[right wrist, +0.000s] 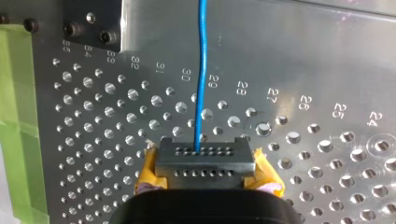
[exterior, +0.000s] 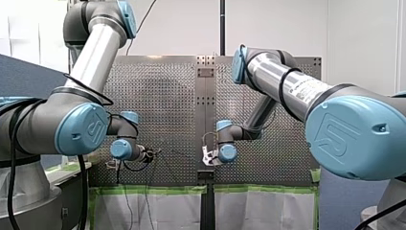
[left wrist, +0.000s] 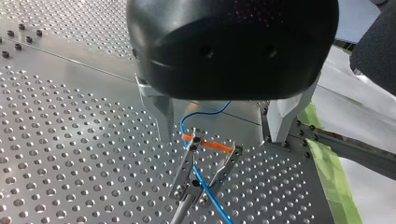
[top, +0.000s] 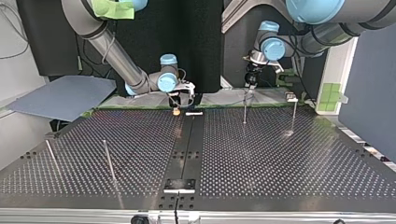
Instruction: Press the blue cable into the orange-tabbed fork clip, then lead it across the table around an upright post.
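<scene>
Cable [left wrist: 206, 187] laid in the clip [left wrist: 183, 175], our right gripper [right wrist: 200, 150] holding it.
Under our left wrist the cable runs lengthwise along the clip, between its prongs and across the orange tab [left wrist: 214, 145], then curls up behind our left gripper [left wrist: 220, 136]. Its metal fingers stand wide apart either side of the clip, holding nothing. Our right gripper's yellow-padded fingers are closed on a grey block with rows of holes, from which the cable leads straight ahead between table [right wrist: 303, 56] numbers [right wrist: 240, 88] 30 and 29; 28 to 24 follow.

The table [left wrist: 70, 116] is brushed metal, faintly shiny; the blue cable [right wrist: 201, 70] has smooth plastic skin; the fork clip [left wrist: 186, 168] is polished metal.
</scene>
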Controlling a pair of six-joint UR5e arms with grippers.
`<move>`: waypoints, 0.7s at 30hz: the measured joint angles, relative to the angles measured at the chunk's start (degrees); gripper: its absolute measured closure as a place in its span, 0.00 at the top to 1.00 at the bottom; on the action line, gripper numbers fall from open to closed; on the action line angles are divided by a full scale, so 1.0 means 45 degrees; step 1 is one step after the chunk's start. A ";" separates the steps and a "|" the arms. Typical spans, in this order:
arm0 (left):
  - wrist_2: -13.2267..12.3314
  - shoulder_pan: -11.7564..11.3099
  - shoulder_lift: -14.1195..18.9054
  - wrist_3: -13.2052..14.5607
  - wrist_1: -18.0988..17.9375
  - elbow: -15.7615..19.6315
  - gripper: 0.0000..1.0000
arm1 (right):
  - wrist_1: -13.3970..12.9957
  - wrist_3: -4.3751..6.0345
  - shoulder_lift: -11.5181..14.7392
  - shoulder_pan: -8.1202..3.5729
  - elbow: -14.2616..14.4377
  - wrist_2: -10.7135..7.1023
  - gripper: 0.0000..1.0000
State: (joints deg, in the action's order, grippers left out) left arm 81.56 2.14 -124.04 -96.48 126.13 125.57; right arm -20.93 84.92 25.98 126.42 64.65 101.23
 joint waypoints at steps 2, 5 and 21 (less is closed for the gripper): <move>0.0018 0.0001 0.0000 0.0033 0.0014 0.0000 1.00 | 0.0000 -0.0001 0.0001 0.0001 0.0000 0.0003 0.00; 0.0166 0.0044 0.0000 0.0236 0.0109 0.0000 1.00 | 0.0000 0.0000 0.0000 0.0001 0.0000 0.0001 0.00; 0.1874 0.1491 -0.0004 0.0396 0.0319 -0.1166 1.00 | 0.0018 0.0000 0.0000 0.0053 0.0002 -0.0012 0.00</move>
State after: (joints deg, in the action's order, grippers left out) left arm 89.99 8.85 -124.06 -94.70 127.56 120.33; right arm -20.85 84.92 25.98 126.66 64.65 101.17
